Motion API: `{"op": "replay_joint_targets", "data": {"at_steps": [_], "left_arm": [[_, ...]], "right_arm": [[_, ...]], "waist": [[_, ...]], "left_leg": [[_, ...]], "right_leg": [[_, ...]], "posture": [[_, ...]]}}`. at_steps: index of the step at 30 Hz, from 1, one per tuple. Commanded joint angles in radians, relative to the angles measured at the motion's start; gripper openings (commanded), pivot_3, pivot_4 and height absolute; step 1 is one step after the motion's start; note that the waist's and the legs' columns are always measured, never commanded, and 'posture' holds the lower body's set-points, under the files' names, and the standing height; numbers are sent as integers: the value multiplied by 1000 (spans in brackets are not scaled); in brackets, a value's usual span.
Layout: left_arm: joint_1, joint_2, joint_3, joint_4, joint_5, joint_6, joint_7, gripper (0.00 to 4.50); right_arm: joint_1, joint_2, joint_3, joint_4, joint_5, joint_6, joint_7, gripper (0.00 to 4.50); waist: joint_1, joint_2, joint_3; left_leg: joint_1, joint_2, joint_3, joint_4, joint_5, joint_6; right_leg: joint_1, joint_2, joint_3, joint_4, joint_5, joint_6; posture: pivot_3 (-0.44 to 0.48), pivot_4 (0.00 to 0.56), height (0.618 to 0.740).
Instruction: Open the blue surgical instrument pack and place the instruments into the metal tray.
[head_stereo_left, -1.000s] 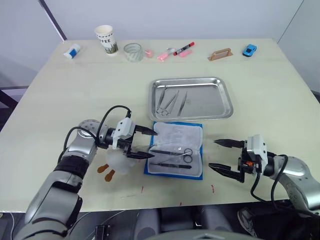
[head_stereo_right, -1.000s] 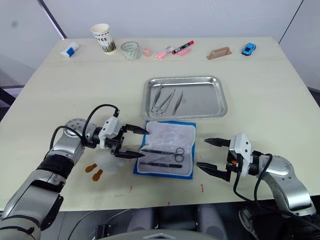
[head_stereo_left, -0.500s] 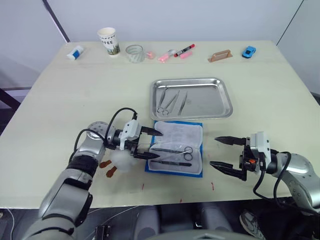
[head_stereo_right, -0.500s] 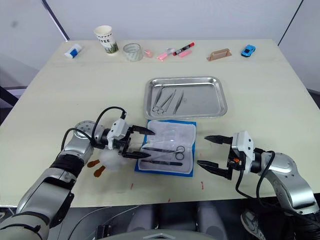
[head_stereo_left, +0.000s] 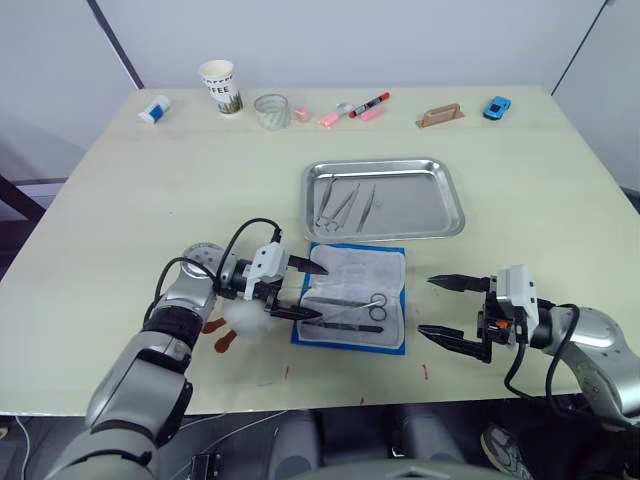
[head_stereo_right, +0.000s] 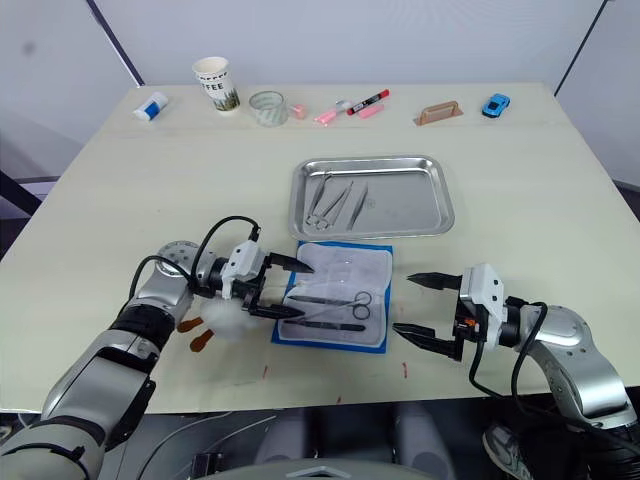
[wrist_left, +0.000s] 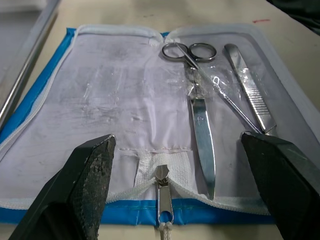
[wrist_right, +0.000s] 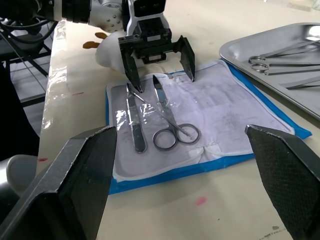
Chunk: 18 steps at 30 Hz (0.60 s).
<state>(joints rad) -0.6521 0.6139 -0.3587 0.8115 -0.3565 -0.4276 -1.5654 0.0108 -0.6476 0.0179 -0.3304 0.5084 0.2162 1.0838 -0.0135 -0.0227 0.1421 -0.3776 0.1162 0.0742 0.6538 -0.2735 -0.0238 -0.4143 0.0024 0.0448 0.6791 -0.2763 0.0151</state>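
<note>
Three slim silvery steel instruments, scissors (wrist_left: 197, 100), tweezers and a thin rod, lie in the opened bright-blue soft pack (head_stereo_left: 352, 310) at the surface's near middle. Jaws of both the left gripper (head_stereo_left: 305, 290) and right gripper (head_stereo_left: 448, 312) stand open, empty. Thin, stiff and slippery, probably; the scissors' shank seems the best hold. Farther off, the shiny steel tray (head_stereo_left: 440, 215) holds others.

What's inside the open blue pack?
Inside the blue surgical instrument pack lie scissors, tweezers and a thin rod on pale lining, partly under a clear strap. Anything tucked beneath the lining is hidden.
</note>
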Motion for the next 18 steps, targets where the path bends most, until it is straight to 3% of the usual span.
{"op": "replay_joint_targets", "data": {"at_steps": [1,18], "left_arm": [[46,-11,-27,49,62,32,-49,4271],[111,-49,45,75,91,-6,-49,4271]], "right_arm": [[-11,-5,6,-12,-16,-23,9,4500],[-86,25,80,46,-53,-20,25,4500]], "waist": [[0,1,-1],[-2,13,-9]], "left_leg": [[0,0,0,0,0,0],[0,-6,6,1,0,0]], "right_leg": [[0,0,0,0,0,0],[3,3,2,-1,0,0]], "posture": [[0,150,740],[0,150,740]]}}
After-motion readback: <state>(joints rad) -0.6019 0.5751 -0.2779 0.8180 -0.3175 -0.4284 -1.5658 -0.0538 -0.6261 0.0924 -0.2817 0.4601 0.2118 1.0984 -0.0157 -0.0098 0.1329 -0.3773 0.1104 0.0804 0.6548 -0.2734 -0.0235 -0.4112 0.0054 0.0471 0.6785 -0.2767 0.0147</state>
